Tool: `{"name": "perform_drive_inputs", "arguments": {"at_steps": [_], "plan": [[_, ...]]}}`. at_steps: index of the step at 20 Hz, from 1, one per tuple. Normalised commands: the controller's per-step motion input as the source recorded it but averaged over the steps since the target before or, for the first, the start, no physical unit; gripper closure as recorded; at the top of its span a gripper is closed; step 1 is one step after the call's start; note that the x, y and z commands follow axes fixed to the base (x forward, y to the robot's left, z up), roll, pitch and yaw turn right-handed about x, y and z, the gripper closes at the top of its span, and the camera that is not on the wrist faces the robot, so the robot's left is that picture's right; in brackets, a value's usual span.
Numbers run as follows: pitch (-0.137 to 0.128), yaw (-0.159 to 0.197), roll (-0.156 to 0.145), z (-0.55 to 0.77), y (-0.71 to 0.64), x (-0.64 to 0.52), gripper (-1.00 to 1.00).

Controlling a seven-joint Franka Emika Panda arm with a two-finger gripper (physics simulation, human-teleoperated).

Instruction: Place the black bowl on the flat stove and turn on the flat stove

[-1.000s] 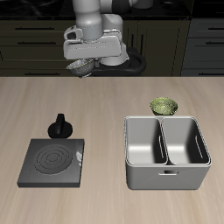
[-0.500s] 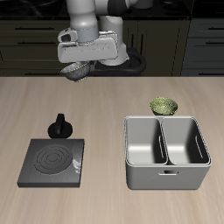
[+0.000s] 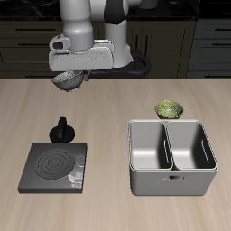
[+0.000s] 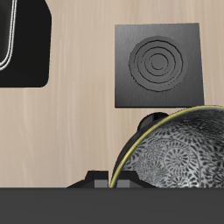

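- Exterior view: your gripper (image 3: 70, 79) hangs high above the table's back part, and it is pinching the black bowl (image 3: 69, 80), which shows just under the hand, tilted, its grey speckled inside partly visible.
- Exterior view: the flat stove (image 3: 54, 168) lies flat near the table's front edge, well apart from the bowl and lower in the picture; its pale rings face up and nothing rests on it.
- Exterior view: a small black stand-like object (image 3: 62, 132) sits on the table just behind the stove, between it and the bowl's position.
- Exterior view: the grey two-compartment tray (image 3: 170, 157) stands beside the stove, with the green-yellow patterned bowl (image 3: 169, 110) just behind it.
- Wrist view: you see the black bowl (image 4: 179, 150) close up, its patterned grey inside and thin pale rim filling much of the frame; the fingertips show at the bottom edge.
- Wrist view: the flat stove (image 4: 159, 65) sits square on the wood beyond the bowl's rim, rings clear, top bare.
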Motion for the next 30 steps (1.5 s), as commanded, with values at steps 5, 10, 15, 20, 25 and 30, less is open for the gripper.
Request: {"name": "perform_drive_inputs", "arguments": {"at_steps": [5,10,15,20,25,30], "plan": [[0.015,-0.029,-0.017,0.02,-0.19,0.33,1.0],[0.009,-0.026,-0.023,0.0,-0.14,0.29,1.0],[0.021,-0.022,0.04,-0.02,-0.07,0.32,1.0],[0.01,0.019,0.052,-0.04,-0.16,0.26,1.0],[0.003,0.025,-0.003,0.0,-0.24,0.27,1.0],[0.008,0.005,-0.017,-0.04,-0.37,0.32,1.0]]}}
